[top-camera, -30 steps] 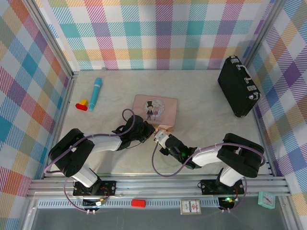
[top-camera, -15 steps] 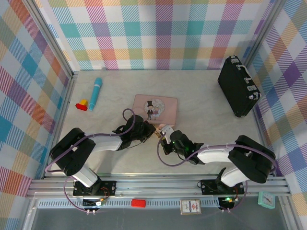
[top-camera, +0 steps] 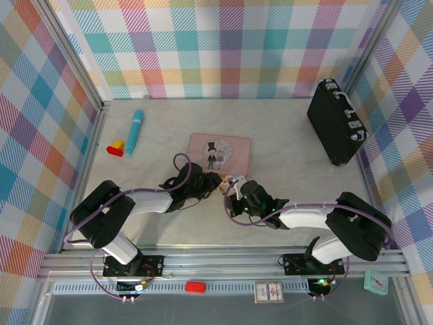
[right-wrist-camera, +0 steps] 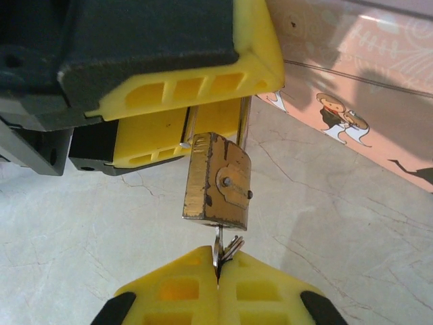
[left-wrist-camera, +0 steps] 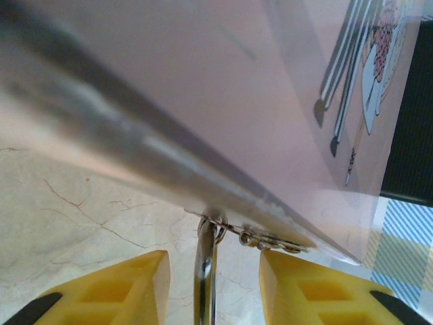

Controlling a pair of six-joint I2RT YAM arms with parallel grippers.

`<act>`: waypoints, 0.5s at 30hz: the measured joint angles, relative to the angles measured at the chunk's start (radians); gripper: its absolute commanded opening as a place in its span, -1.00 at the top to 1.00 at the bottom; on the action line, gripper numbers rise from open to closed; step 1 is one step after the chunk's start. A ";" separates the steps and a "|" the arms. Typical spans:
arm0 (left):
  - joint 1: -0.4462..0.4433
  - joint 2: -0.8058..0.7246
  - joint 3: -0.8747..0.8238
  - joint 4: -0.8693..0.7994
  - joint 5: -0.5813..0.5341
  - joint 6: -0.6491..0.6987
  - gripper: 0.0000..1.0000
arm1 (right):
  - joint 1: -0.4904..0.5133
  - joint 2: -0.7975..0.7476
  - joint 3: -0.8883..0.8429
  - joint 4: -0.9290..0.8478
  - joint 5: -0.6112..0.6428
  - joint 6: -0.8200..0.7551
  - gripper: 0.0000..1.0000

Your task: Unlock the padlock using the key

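The brass padlock (right-wrist-camera: pixel 218 181) hangs by the front edge of the pink tin (top-camera: pixel 218 150). In the left wrist view its silvery shackle (left-wrist-camera: pixel 205 261) is hooked through a ring on the tin's clasp (left-wrist-camera: pixel 260 238). My left gripper (left-wrist-camera: pixel 214 261) stands open, a yellow finger on each side of the shackle with a gap to both. My right gripper (right-wrist-camera: pixel 218 261) is shut on the thin silvery key (right-wrist-camera: pixel 217 238), whose tip is in the padlock's underside. In the top view the left gripper (top-camera: pixel 216 184) and the right gripper (top-camera: pixel 232 191) meet nose to nose at the tin's front edge.
A black case (top-camera: pixel 336 122) stands at the back right by the wall. A blue tube (top-camera: pixel 135 131) and red and yellow blocks (top-camera: pixel 116 147) lie at the far left. The tin (right-wrist-camera: pixel 365 74) is close on the right gripper's right side.
My right gripper has moved up towards the tin's front edge and its arm has swung out to the right. The left arm has stayed where it was.
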 measured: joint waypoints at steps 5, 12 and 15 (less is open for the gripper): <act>0.000 -0.026 -0.011 -0.034 -0.009 0.020 -0.08 | -0.002 0.000 0.005 -0.026 -0.016 0.053 0.97; 0.010 -0.135 -0.053 -0.133 -0.056 0.079 -0.14 | -0.050 -0.005 0.010 -0.058 -0.074 0.113 0.97; 0.018 -0.188 -0.062 -0.155 -0.072 0.110 -0.16 | -0.087 -0.007 0.009 -0.072 -0.114 0.135 0.91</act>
